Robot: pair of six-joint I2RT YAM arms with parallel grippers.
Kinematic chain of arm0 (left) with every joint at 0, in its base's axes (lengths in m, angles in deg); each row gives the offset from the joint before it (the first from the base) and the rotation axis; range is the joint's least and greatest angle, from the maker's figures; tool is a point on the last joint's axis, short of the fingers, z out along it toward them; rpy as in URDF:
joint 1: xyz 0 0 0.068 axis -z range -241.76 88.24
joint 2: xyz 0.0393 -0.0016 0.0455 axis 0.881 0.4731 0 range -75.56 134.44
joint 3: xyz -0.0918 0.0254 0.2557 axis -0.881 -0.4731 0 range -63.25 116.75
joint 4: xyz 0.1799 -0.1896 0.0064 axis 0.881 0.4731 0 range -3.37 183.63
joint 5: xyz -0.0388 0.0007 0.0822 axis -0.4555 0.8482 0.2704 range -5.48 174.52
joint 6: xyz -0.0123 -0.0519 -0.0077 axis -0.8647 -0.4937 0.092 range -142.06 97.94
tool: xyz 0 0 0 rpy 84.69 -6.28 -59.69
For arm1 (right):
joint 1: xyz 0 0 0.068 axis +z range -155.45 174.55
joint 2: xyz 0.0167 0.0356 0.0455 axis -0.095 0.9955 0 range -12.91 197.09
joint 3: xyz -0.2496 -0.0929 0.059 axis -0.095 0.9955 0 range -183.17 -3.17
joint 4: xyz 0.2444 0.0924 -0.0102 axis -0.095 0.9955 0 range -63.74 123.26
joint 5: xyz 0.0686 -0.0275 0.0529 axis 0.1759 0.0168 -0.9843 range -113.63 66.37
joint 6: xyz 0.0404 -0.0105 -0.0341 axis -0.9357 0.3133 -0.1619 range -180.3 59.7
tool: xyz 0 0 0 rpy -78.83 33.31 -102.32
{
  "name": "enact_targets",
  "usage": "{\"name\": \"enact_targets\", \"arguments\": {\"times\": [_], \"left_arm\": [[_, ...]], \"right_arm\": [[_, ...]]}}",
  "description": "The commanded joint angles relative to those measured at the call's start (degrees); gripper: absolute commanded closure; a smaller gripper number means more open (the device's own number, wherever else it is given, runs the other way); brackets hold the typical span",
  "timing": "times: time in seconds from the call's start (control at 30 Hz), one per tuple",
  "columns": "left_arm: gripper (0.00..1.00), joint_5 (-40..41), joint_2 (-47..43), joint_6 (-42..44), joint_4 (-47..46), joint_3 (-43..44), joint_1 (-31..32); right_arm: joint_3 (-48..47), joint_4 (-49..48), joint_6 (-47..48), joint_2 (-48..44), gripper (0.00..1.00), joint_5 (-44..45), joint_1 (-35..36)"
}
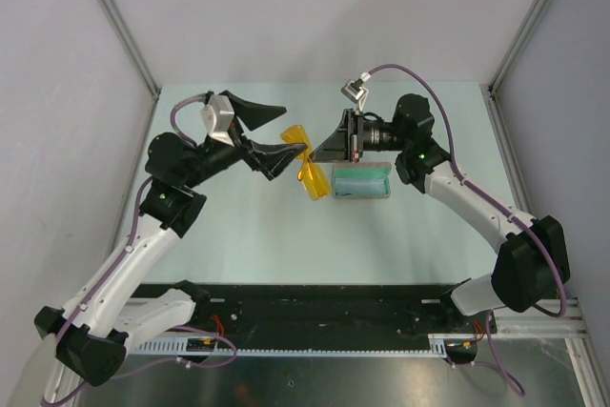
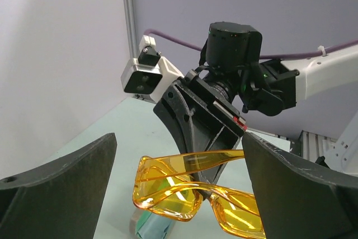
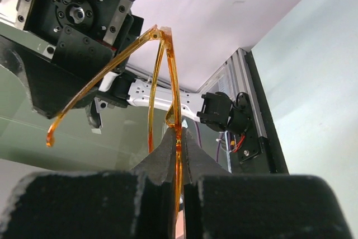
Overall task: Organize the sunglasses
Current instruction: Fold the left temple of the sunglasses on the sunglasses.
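The sunglasses (image 1: 309,176), with orange-yellow lenses and thin orange arms, hang in the air between my two grippers, above the table's middle. My right gripper (image 1: 322,152) is shut on their frame; in the right wrist view the fingers (image 3: 162,158) pinch the orange rim (image 3: 178,110). My left gripper (image 1: 288,129) is open wide, with the sunglasses (image 2: 168,191) just beyond its fingertips. One orange arm reaches to the right finger (image 2: 291,188). The speckled case (image 1: 362,182) lies open, teal inside, just right of and below the sunglasses.
The case's teal end (image 2: 151,225) shows under the lenses in the left wrist view. Grey walls enclose the pale green table (image 1: 248,226) on three sides. A black rail (image 1: 315,316) with the arm bases runs along the near edge.
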Motion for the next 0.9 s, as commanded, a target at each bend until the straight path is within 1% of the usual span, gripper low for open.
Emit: {"name": "enact_targets", "arguments": {"times": [0.0, 0.3, 0.57, 0.7, 0.87], "left_arm": [[0.00, -0.5, 0.0, 0.3, -1.5, -0.7, 0.8], [0.00, -2.2, -0.3, 2.6, -1.5, -3.3, 2.1], [0.00, -1.8, -0.9, 3.7, -1.5, -4.4, 2.3], [0.00, -0.9, -0.9, 3.7, -1.5, -3.6, 2.3], [0.00, 2.7, -2.2, 3.7, -1.5, -0.3, 2.2]], "right_arm": [[-1.3, -4.4, -2.0, -2.3, 1.00, -0.1, 0.2], [-1.4, -9.1, -6.7, -3.3, 1.00, -0.7, 0.3], [-1.6, -10.3, -8.6, -4.5, 1.00, -0.6, 0.4], [-1.6, -9.1, -7.9, -5.0, 1.00, -0.2, 0.3], [-1.6, -2.7, -3.0, -4.8, 1.00, 2.1, -0.6]]}}
